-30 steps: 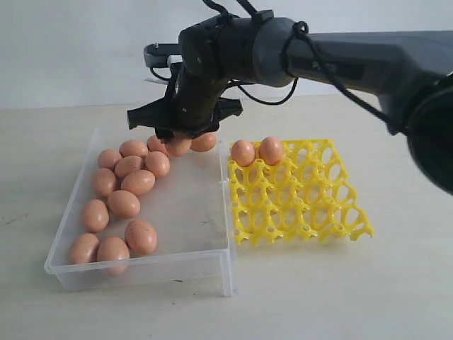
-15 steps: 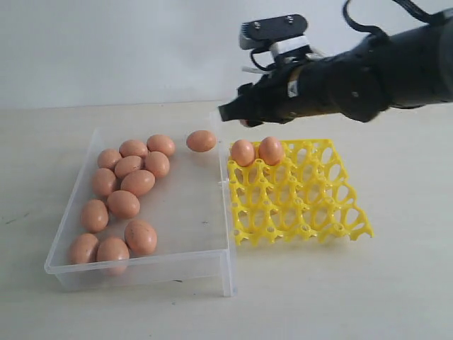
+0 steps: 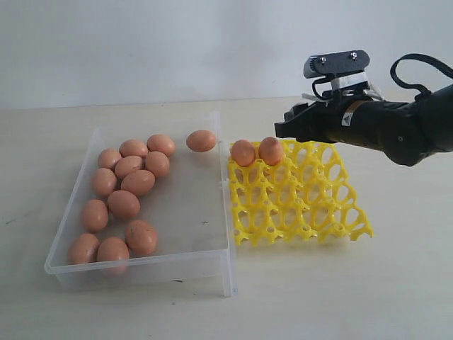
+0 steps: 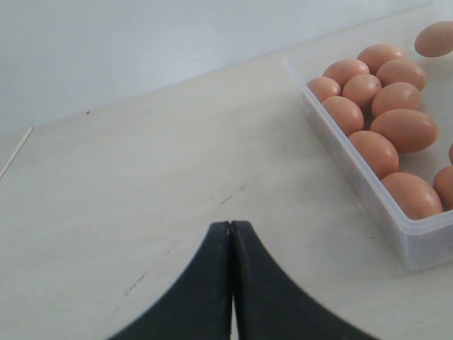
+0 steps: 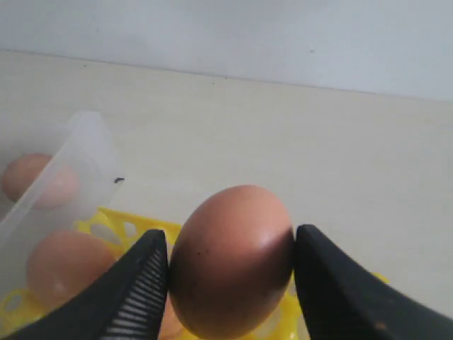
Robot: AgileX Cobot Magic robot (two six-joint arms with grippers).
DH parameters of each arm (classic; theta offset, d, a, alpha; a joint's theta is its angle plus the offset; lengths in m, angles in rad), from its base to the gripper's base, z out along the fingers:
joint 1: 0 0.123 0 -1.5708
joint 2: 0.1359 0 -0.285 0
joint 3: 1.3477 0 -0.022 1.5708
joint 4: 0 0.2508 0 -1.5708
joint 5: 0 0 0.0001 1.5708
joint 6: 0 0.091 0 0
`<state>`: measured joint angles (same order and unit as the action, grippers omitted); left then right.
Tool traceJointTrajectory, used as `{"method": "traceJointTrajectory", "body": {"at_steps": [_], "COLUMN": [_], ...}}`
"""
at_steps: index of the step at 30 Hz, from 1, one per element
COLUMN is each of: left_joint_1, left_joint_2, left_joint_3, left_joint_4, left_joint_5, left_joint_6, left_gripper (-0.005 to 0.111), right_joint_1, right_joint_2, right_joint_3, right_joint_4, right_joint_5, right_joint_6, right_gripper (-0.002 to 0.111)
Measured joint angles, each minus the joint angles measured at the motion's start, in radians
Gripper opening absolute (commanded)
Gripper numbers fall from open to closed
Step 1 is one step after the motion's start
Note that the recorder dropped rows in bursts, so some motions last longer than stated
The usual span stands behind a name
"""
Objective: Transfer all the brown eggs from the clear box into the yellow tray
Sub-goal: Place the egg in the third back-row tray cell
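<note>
Right fingers [image 5: 138, 287] grip one egg [image 5: 230, 262], left fingers [image 4: 205, 297] pressed together; thirteen eggs [image 3: 138, 182] in box [image 3: 141, 273], two in tray [image 3: 304, 205].

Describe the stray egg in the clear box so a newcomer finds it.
Start at the clear box, beside the yellow tray. In its far corner nearest the tray lies one brown egg. It lies alone; the other eggs cluster along the opposite side.

A pale beige worktop [image 3: 340, 283] with a matte surface fills the lower part of the scene, marked by a few small dark scuffs [image 4: 226, 200]. Behind it rises a plain whitish wall [image 3: 141, 49], meeting the worktop along a straight line. The light is soft and even, leaving only faint shadows.
</note>
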<state>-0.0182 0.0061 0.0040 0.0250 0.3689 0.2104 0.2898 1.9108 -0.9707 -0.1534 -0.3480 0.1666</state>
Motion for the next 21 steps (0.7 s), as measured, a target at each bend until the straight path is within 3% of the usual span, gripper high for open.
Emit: {"method": "traceJointTrajectory", "body": {"at_steps": [12,21], "left_joint_1": [0.0,0.0], "left_joint_2": [0.0,0.0], "left_joint_3": [0.0,0.0], "left_joint_4": [0.0,0.0], "left_joint_5": [0.0,0.0], "left_joint_6": [0.0,0.0], "left_gripper": [0.0,0.0], "right_joint_1": [-0.014,-0.014], "right_joint_2": [0.079,0.094], "right_joint_3": [0.004,0.004], "right_joint_4": [0.006,0.001], "right_joint_5": [-0.036,-0.061], "right_joint_6": [-0.032,-0.064], "right_gripper": [0.001,0.021]}}
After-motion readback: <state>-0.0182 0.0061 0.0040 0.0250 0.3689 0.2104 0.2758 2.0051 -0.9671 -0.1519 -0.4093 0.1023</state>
